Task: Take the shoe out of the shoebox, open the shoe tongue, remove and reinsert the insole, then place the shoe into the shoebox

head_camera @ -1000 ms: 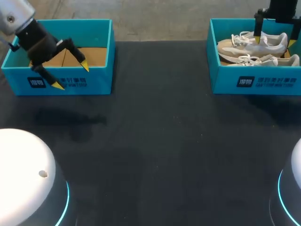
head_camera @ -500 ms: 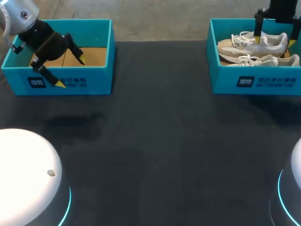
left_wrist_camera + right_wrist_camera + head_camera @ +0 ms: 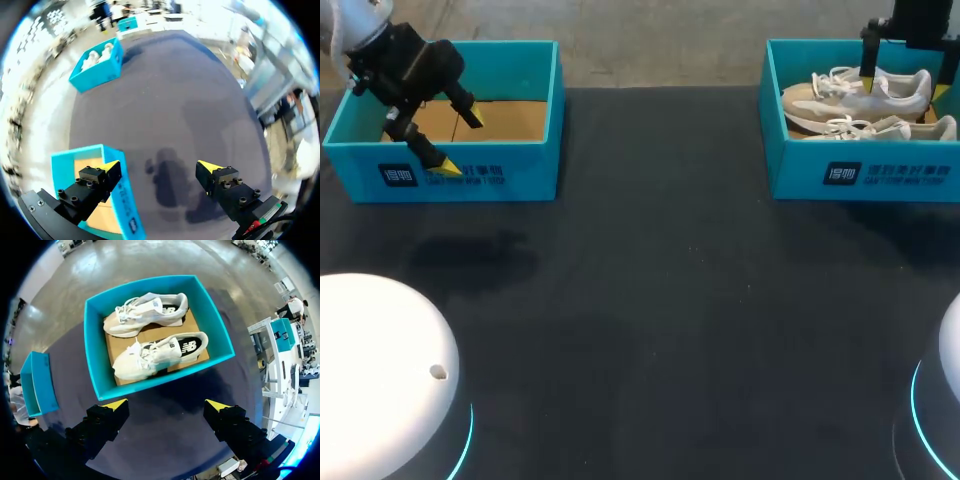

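Two white and beige shoes lie side by side in the teal shoebox [image 3: 800, 170] at the far right: one [image 3: 905, 95] at the back, one [image 3: 885, 128] nearer the front wall. My right gripper [image 3: 905, 88] hangs open above them, holding nothing. In the right wrist view the box [image 3: 97, 365] lies ahead of the open gripper [image 3: 167, 404], with both shoes [image 3: 145, 310] [image 3: 157, 355] showing their laces. My left gripper [image 3: 460, 143] is open and empty over the front wall of the other teal box [image 3: 520, 175].
The left box holds only its cardboard floor [image 3: 97, 220], seen under one finger of my left gripper [image 3: 159, 166]. The dark table [image 3: 670, 300] stretches between the two boxes. The shoe-filled box [image 3: 97, 62] shows far ahead in the left wrist view.
My left arm has drawn up and back toward the far left, its gripper still open over the left box. The right arm and the shoes have not moved.
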`<act>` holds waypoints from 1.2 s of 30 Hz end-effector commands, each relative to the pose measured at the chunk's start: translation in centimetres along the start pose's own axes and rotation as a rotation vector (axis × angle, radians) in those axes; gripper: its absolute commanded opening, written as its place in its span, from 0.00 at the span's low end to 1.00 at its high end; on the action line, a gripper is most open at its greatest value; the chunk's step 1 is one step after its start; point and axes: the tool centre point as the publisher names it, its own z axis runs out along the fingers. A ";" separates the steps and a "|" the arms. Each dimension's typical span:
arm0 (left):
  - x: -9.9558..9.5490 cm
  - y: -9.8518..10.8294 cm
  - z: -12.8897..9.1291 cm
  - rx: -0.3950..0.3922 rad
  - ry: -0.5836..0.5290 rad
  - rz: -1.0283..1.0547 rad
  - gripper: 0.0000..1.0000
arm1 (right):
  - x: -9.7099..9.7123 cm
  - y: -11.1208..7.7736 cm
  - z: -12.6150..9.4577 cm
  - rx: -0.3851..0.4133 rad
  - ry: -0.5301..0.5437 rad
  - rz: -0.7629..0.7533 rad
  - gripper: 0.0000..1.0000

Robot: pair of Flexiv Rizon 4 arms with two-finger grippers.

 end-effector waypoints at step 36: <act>-1.6 7.9 -4.1 -0.223 -0.137 -1.397 1.00 | 0.0 0.0 0.0 -0.001 0.001 0.001 1.00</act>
